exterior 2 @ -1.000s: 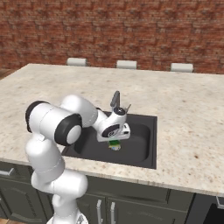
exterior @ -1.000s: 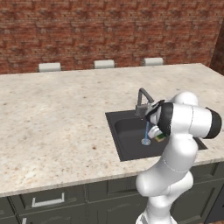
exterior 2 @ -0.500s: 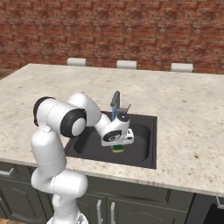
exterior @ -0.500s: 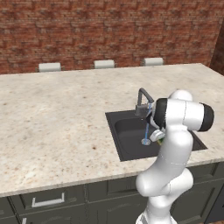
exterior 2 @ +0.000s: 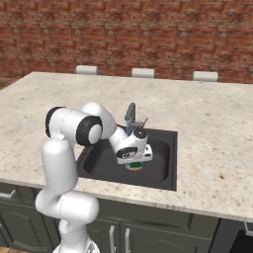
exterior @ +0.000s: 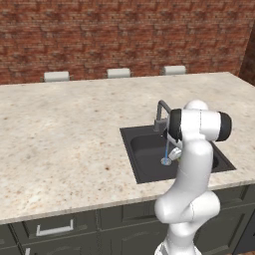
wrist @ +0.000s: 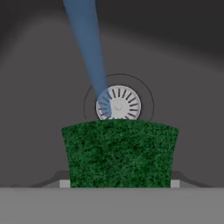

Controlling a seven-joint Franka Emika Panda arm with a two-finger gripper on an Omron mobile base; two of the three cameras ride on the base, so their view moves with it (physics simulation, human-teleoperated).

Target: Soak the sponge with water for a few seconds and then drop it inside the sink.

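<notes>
My gripper (exterior 2: 133, 162) hangs low inside the dark sink (exterior 2: 167, 139), shut on the sponge (exterior 2: 133, 167), whose yellow and green edge peeks out below the hand. In the hand view the sponge (wrist: 119, 153) shows its green face between the jaws. The water (wrist: 92, 61) falls as a light-blue stream just beyond the sponge and lands on the round silver drain (wrist: 119, 105) without touching the sponge. From the left, the water (exterior: 166, 148) drops from the grey faucet (exterior: 162, 112) into the sink (exterior: 144, 134), with my forearm covering the hand.
Speckled stone counter (exterior: 69, 134) surrounds the sink on all sides. A red brick wall (exterior: 124, 35) runs behind it, with three white stool tops (exterior: 118, 73) along the far edge. Dark cabinet fronts (exterior 2: 148, 232) sit below the counter.
The arm's elbow has swung across over the basin and the hand with the sponge has shifted a little, sitting slightly lower in the sink. The grip is unchanged and the water keeps running.
</notes>
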